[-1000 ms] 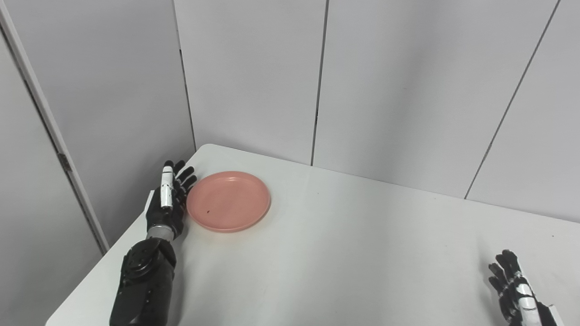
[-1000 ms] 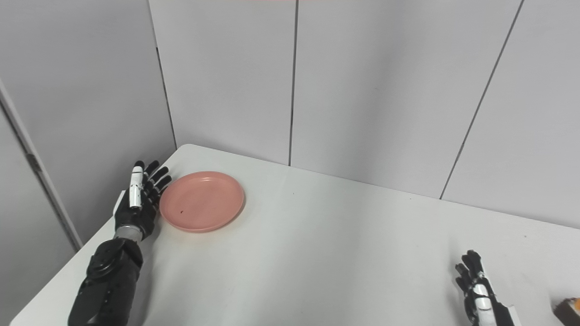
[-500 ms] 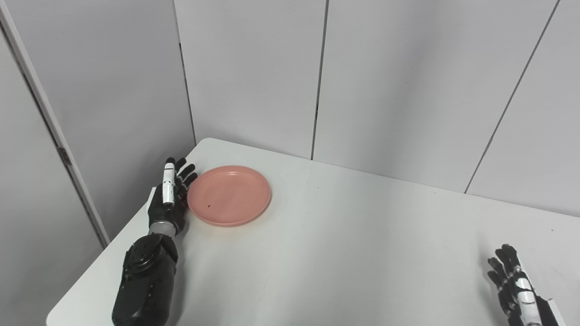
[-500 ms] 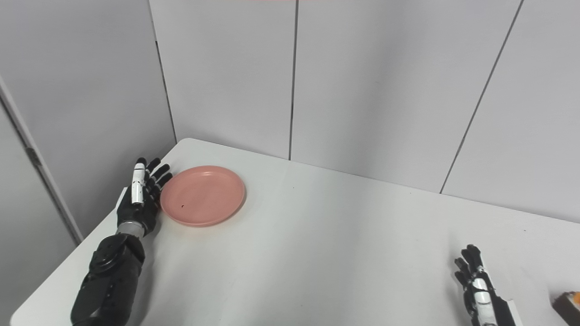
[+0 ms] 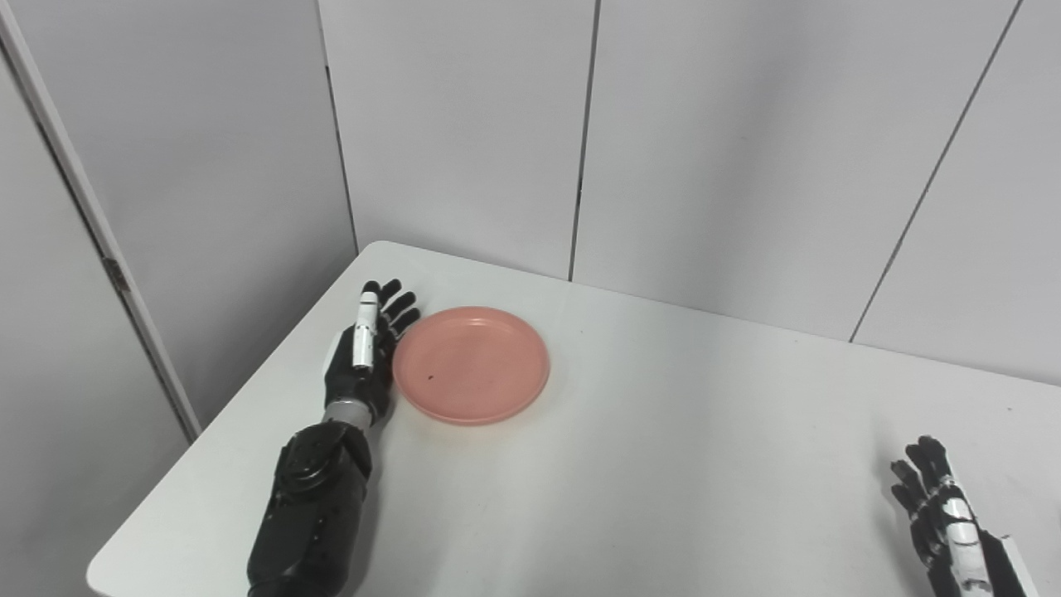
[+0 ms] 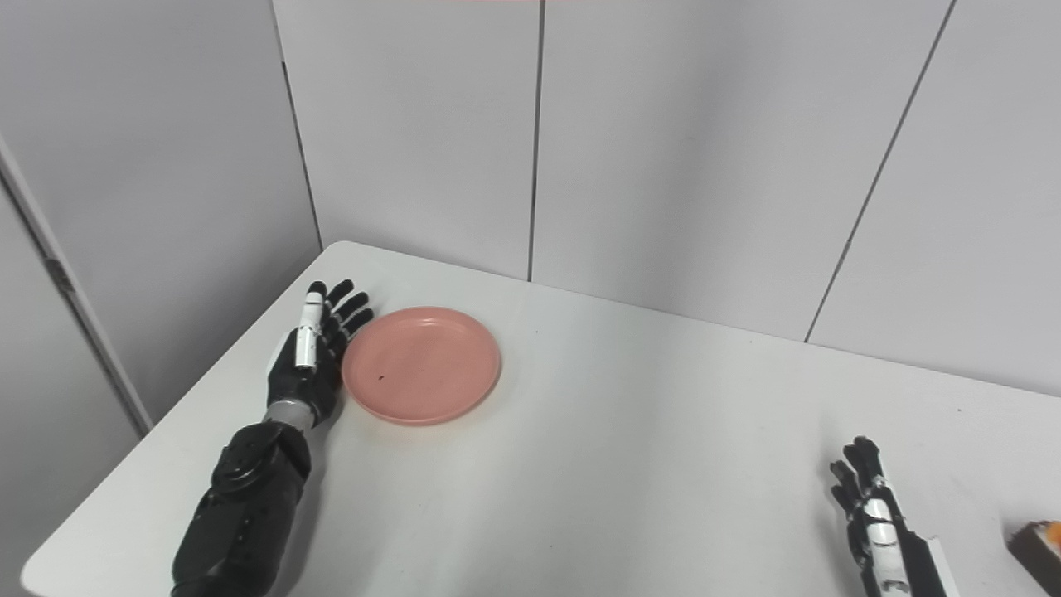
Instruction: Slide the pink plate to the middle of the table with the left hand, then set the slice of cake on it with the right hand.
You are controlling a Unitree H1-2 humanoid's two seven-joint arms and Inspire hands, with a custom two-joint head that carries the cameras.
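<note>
Table (image 5: 663, 464): a white top is seen, with grey wall panels (image 5: 464, 124) standing behind its far edge.
Right hand (image 6: 874, 518): it is held at the near right part of the table, well apart from the pink plate; its fingers are spread and pointed away, and nothing is held in it.
Slice of cake (image 6: 1036, 551): a dark brown piece with an orange top is cut off by the right edge of the right eye view, just to the right of the right hand and far to the right of the plate; it is not seen in the left eye view.
Left arm (image 5: 311, 514): a black forearm is laid over the table's near left part, leading up to the plate's left side.
Left hand (image 5: 360, 365): it is set edge-on against the plate's left rim, fingers straight, spread a little and pointed away; nothing is gripped. Actual contact with the rim cannot be told for certain.
Pink plate (image 5: 471, 363): it lies flat and empty on the left part of the table, left of the table's middle, with a small dark speck on its surface.
</note>
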